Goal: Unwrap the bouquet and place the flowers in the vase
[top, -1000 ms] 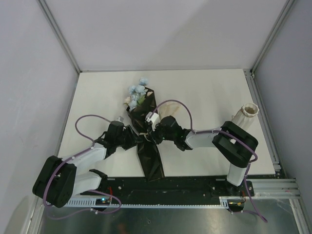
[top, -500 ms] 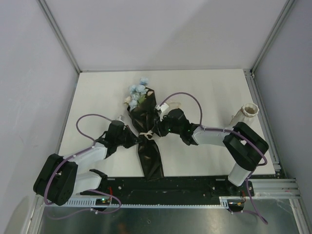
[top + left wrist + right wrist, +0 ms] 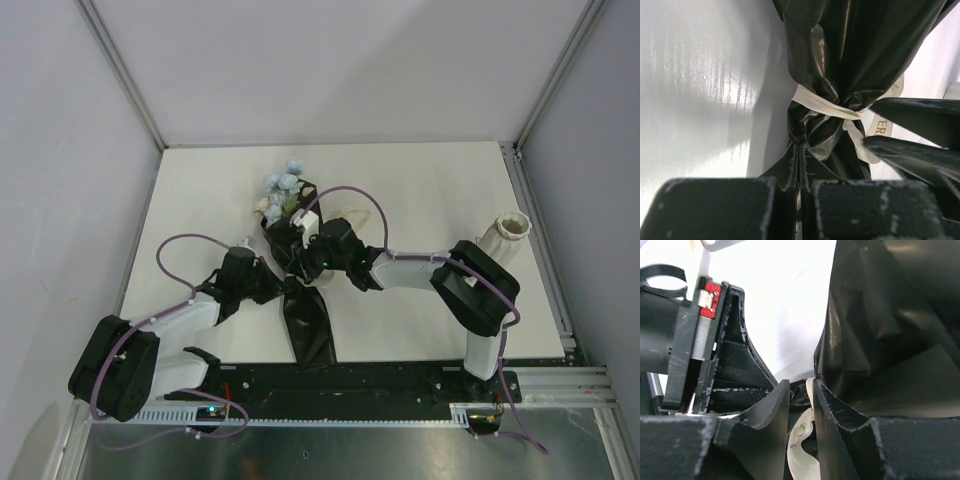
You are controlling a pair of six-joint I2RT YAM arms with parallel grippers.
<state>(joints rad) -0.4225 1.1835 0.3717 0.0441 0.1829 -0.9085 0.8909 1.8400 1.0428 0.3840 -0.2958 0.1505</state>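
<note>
The bouquet lies mid-table in crinkly black paper, tied at its neck with a cream ribbon. Pale blue and cream flowers stick out of its far end. My left gripper is at the neck from the left. In the left wrist view it is shut on a fold of the black paper. My right gripper reaches in from the right. Its jaws stand narrowly open, with the ribbon's tail and crumpled paper between them. The ribbed cream vase stands at the far right.
My right arm's purple cable arches over the bouquet's top. Metal frame posts and white walls enclose the table on three sides. The black rail with both arm bases runs along the near edge.
My left gripper has shut on the black paper just below the tie. My right gripper has moved left and slightly away, onto the tied neck, now covering the ribbon from above.
</note>
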